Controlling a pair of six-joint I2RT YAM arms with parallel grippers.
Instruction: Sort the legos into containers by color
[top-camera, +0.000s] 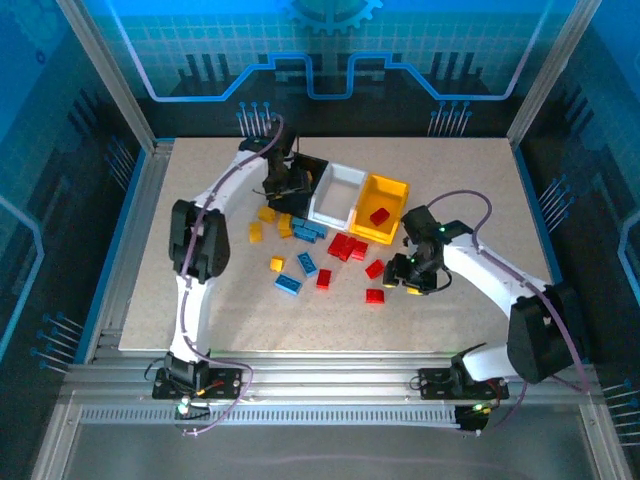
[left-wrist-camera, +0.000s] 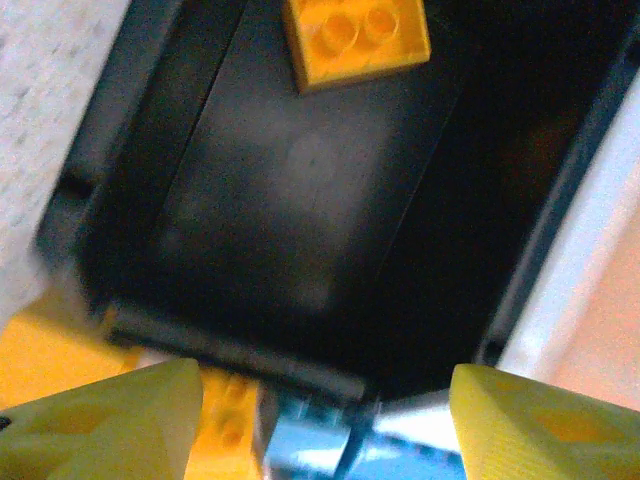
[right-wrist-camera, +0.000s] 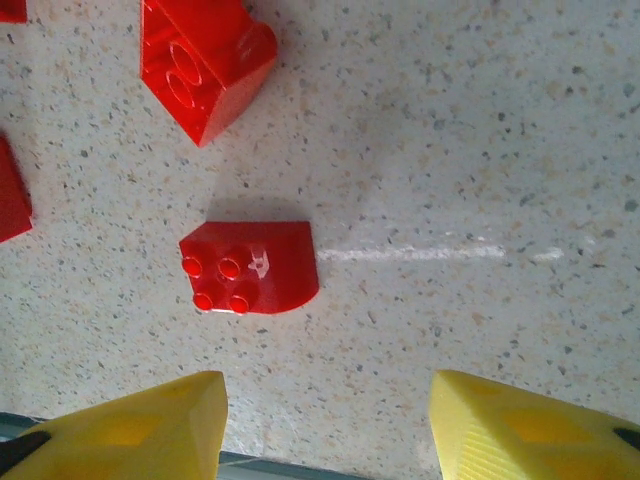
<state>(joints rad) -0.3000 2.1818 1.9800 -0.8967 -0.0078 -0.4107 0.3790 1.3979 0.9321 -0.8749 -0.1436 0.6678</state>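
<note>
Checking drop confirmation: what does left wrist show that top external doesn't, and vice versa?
Left wrist: inside the black bin, one yellow-orange brick lying studs up, with the left gripper open and empty above the floor.
Top external: the white bin, the yellow bin holding a red brick, and the right gripper near loose red bricks.
Both: the black bin, the left gripper at it, and yellow and blue bricks just outside its near wall.

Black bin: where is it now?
Top view, left end of the bin row: the black bin sits beside the white bin, under the left gripper; a yellow-orange lego lies inside.
</note>
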